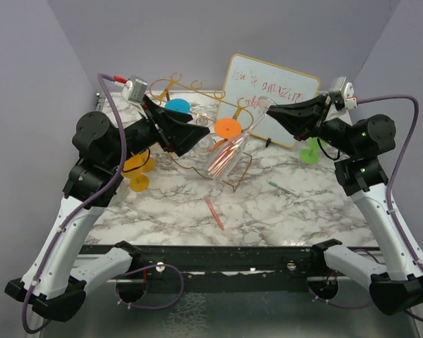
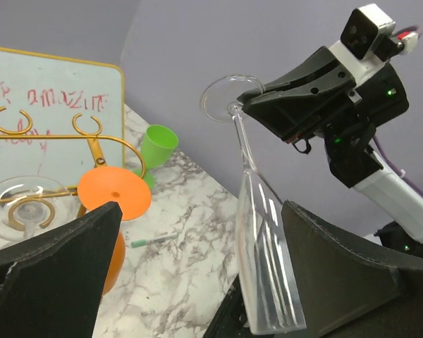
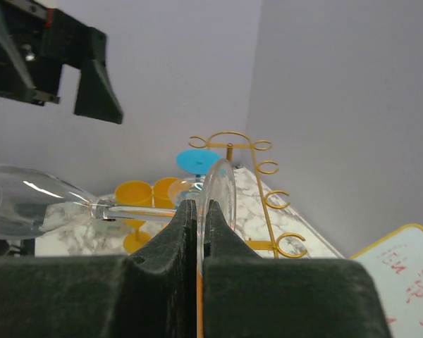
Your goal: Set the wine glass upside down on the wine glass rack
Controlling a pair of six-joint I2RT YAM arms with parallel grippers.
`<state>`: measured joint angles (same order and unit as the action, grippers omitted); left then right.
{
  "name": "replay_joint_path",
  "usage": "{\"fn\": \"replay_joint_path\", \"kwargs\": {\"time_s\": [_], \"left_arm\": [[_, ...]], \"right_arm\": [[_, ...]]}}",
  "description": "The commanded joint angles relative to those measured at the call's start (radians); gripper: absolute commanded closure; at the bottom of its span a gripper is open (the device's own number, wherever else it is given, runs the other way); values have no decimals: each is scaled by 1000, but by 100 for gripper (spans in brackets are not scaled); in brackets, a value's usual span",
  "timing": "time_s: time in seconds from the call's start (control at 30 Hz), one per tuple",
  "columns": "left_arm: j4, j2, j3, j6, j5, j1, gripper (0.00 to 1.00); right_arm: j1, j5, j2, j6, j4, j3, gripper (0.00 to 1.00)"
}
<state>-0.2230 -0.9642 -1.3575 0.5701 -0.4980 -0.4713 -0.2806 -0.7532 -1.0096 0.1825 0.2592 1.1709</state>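
Closest in, the right gripper (image 3: pixel 197 211) was clamped shut on the round foot of the clear wine glass (image 3: pixel 219 189), its two dark fingers pinching the disc edge-on. From there the stem ran out to the bowl, which lay beyond the tips of the widely parted fingers of the left gripper (image 2: pixel 197 211). The bowl sat closer to one finger than the other.

From above, the glass hung in the air on a slant, foot high at the right gripper and bowl low at the left. It was in front of the gold wine glass rack (image 2: pixel 96 149) and not hung on it.

On the rack hung an orange-footed glass (image 1: pixel 228 127) and a blue-footed glass (image 1: pixel 177 105), both upside down. Behind stood the framed whiteboard (image 1: pixel 271 88) with red scribble. A green glass (image 1: pixel 311 151) stood at the right on the marble table (image 1: pixel 169 211) and yellow glasses (image 1: pixel 137 169) at the left.
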Motion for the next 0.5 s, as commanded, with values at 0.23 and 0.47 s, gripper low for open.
{"fn": "replay_joint_path", "kwargs": {"time_s": [0.23,0.47], "left_arm": [[242,-186,31,274,-358,2,4],[237,-190,19,269,-392,2,2]], "right_arm": [[-90,-234,-40,11,163,-18,99],[-212,-135,-103,-86,121,15,99]]}}
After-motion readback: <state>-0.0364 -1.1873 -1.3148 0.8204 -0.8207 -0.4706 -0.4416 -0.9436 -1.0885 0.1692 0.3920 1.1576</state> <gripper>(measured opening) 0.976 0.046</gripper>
